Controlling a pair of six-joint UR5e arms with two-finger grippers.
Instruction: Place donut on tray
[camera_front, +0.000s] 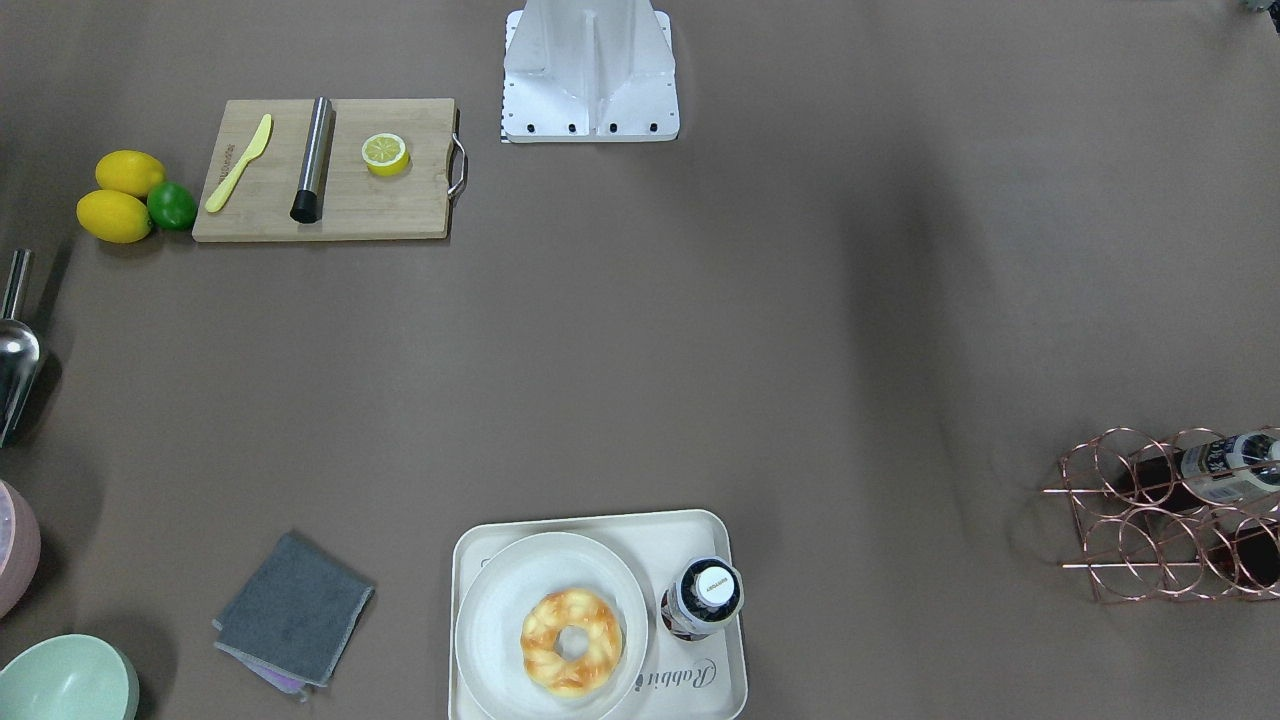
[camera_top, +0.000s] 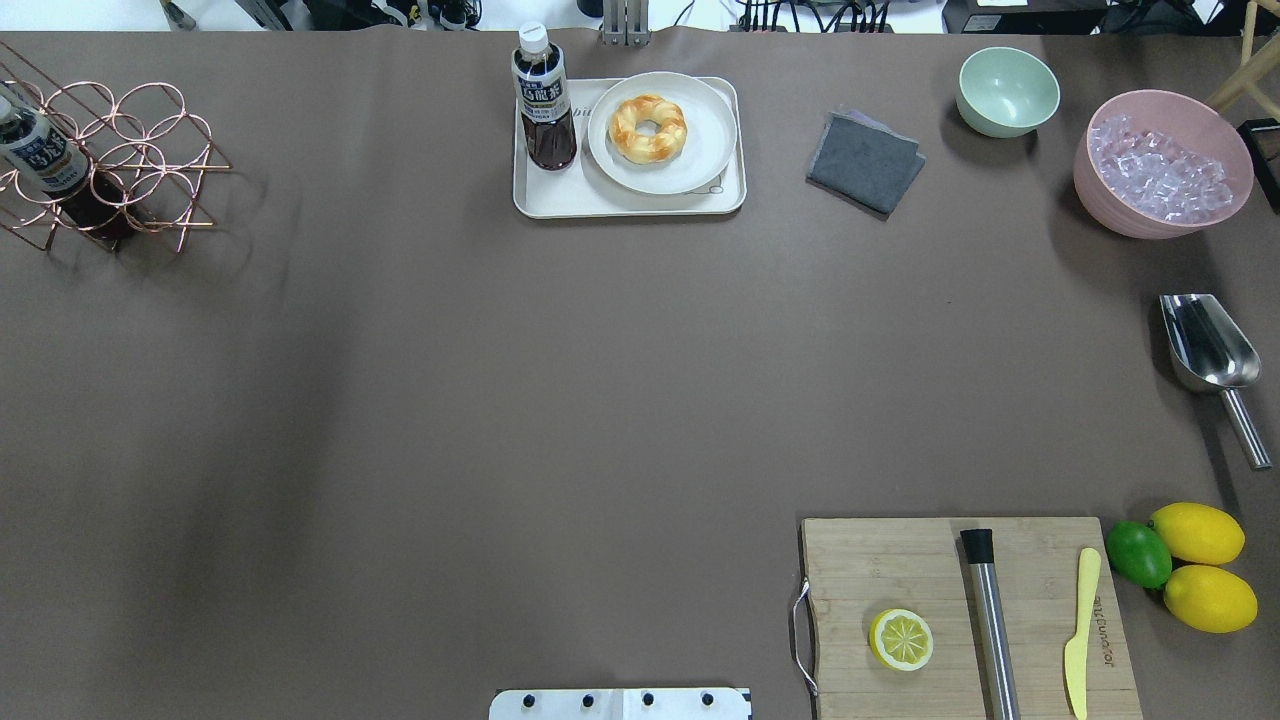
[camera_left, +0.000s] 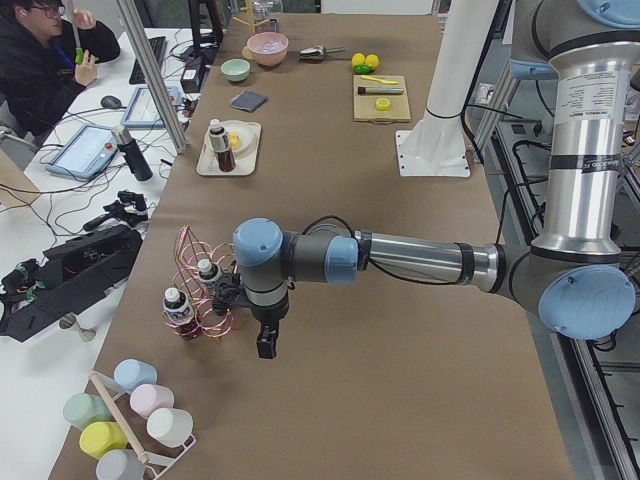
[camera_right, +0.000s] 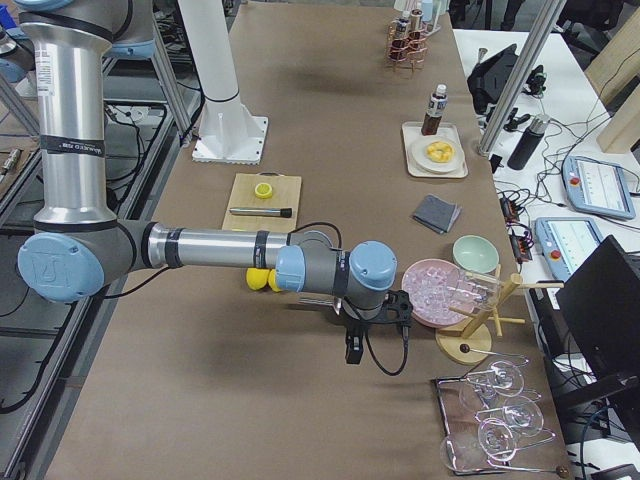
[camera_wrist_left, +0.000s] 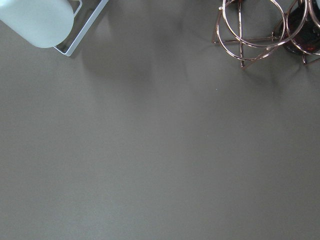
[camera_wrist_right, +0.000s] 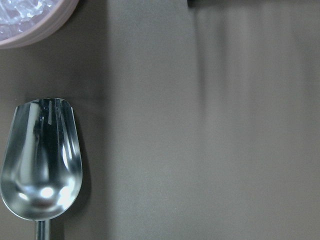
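Note:
The donut (camera_front: 571, 640) is a twisted golden-brown ring. It lies on a round off-white plate (camera_front: 500, 600), which sits on the cream tray (camera_front: 700, 690) at the table's far middle edge. The overhead view shows the donut (camera_top: 650, 128), plate (camera_top: 700, 150) and tray (camera_top: 530, 200) the same way. A dark bottle (camera_top: 543, 100) stands on the tray beside the plate. My left gripper (camera_left: 265, 345) hangs over the table near its left end by the copper rack. My right gripper (camera_right: 352, 352) hangs near the pink ice bowl. I cannot tell whether either is open or shut.
A copper wire rack (camera_top: 100, 160) holds bottles at the left end. A grey cloth (camera_top: 865, 165), green bowl (camera_top: 1007, 90), pink ice bowl (camera_top: 1160, 165) and metal scoop (camera_top: 1210, 355) are to the right. A cutting board (camera_top: 960, 620) holds a halved lemon, a metal tube and a yellow knife.

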